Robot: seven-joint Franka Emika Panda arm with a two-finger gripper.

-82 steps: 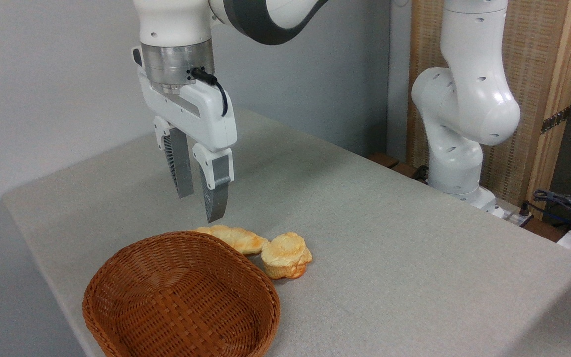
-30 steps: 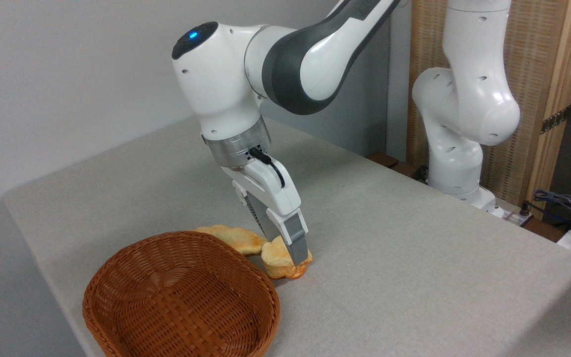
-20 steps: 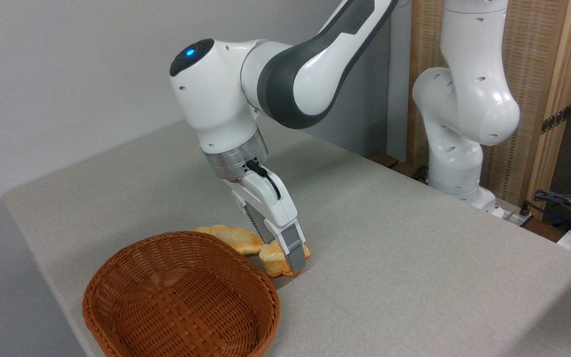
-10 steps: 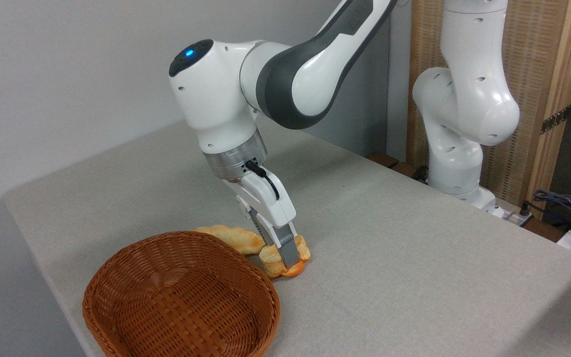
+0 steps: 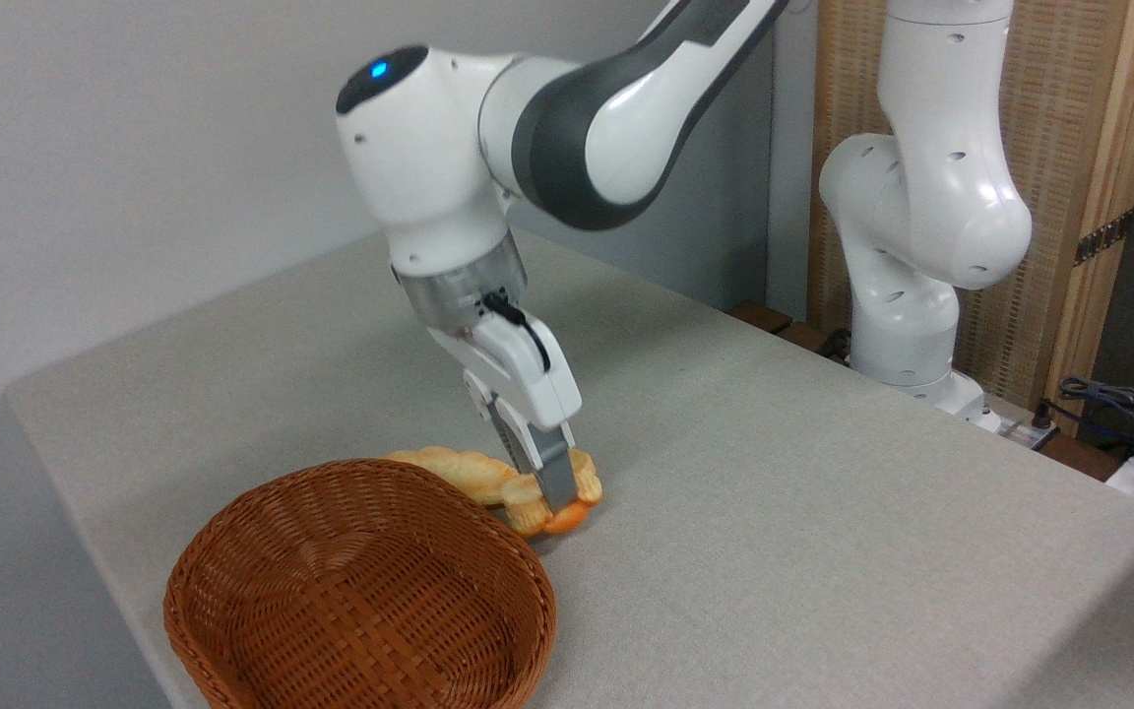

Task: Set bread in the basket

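Gripper (image 5: pixel 549 497): fingers pinched on bread (image 5: pixel 582 484), squashed; lift step; next, carry to basket (image 5: pixel 232 551) at 8 o'clock.

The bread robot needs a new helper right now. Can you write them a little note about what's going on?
Pincer: shut on the bread, squeezing the small bun, which looks barely lifted off the table.
Basket: empty, in front and to the left of the bun.
Longer pastry: lying behind the basket, right beside the bun.
Done: the bun is gripped.
Left: raise it, carry it over the basket rim, let go inside.
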